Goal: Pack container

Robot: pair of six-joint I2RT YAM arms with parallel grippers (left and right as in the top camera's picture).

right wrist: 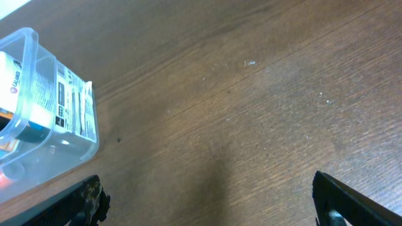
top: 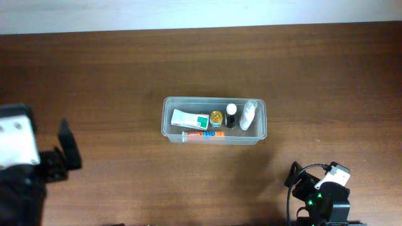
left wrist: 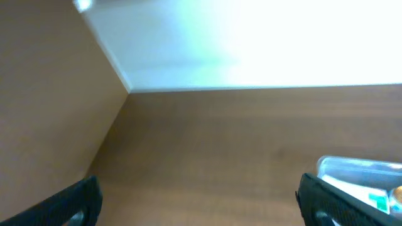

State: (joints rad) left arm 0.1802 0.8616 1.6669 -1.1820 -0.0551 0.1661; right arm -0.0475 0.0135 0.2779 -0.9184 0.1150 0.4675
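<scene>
Overhead. Clear container (top: 167,122) lying lengthwise at the middle of the brown wooden tabletop (top: 94,75), well apart from both arms. Packed inside, starting from the end nearer the left arm: a white box with a green panel (top: 190,118), lying flat; a small jar with a gold cap (top: 216,117); a black bottle with a white cap (top: 231,116); a white bottle (top: 249,115), tilted, at the opposite end. Along the container's near wall, a white-and-orange tube (top: 201,134) on its side. Printing on box and tube too small to read from up here. Left arm (top: 25,157) off to the container's near left, right arm (top: 321,194) off to its near right, neither touching it.

Left wrist. Left jaws released and spread wide, one black left fingertip (left wrist: 75,204) in each lower corner, bare tabletop between. Rounded corner of the container at the lower right, just past one fingertip, with a scrap of green label behind the plastic. Too blurred for any lettering.

Right wrist. Right jaws likewise released, each right fingertip (right wrist: 85,201) at a bottom corner, gripping nothing. End of the container at the upper left. Through its wall, a white label with rows of fine black print and some red lettering at the frame's edge, none of it legible.
</scene>
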